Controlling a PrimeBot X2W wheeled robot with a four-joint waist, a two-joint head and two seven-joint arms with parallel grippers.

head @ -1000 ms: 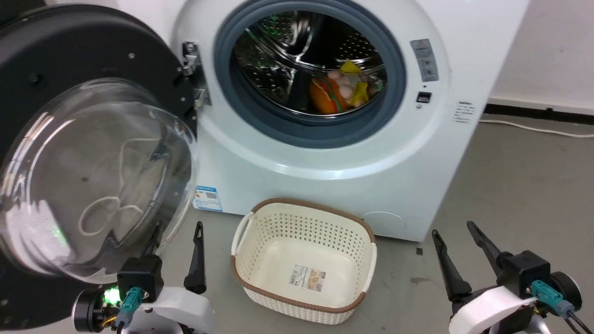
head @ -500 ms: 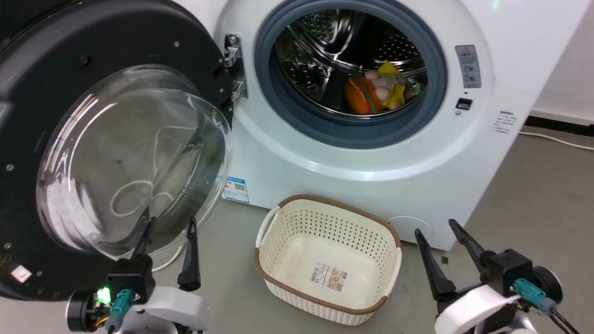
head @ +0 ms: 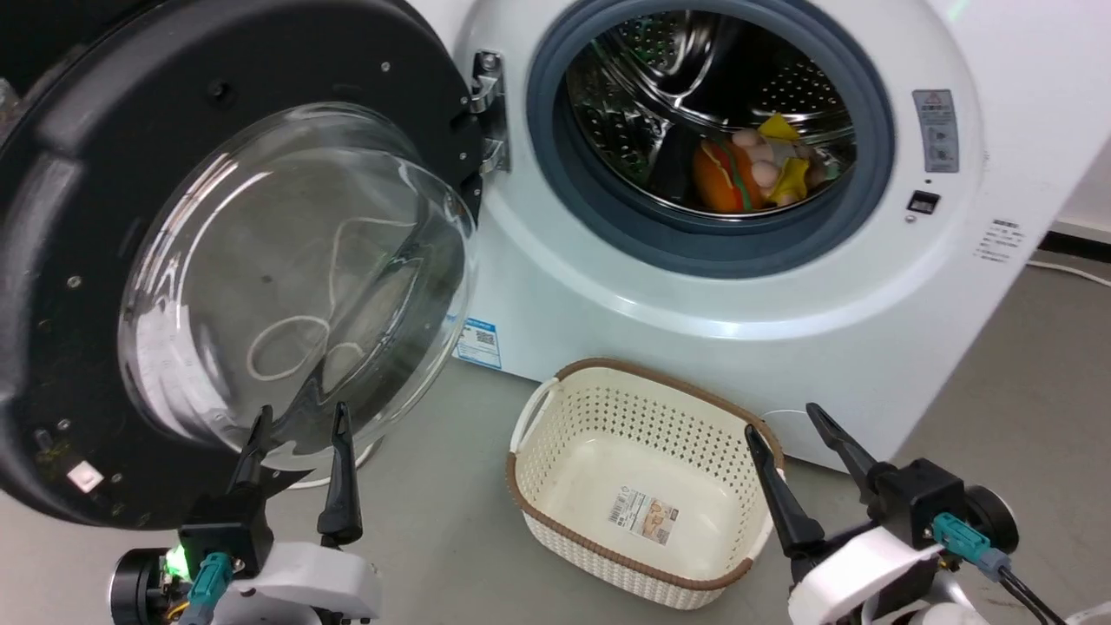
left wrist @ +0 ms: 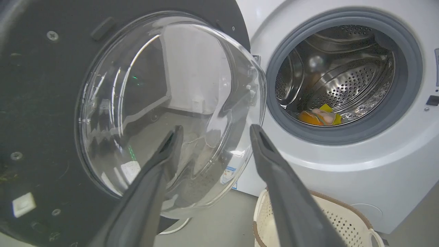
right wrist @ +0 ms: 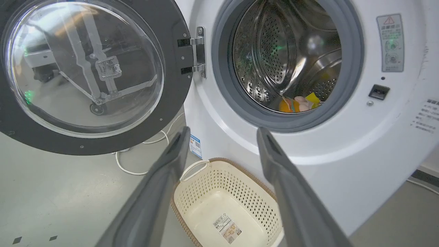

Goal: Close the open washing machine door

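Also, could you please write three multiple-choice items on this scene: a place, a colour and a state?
1. Where does the basket stand?
A. On the floor before the washing machine.
B. Inside the drum.
C. On top of the machine.

2. What colour is the rim of the washing machine door?
A. White.
B. Black.
C. Blue.

3. How is the left gripper?
A. Open, holding nothing.
B. Shut on a cloth.
C. Shut on a sock.

Answers:
1 A: it sits on the floor below the opening.
2 B: the rim is glossy black.
3 A: its fingers stand apart, gripping nothing.
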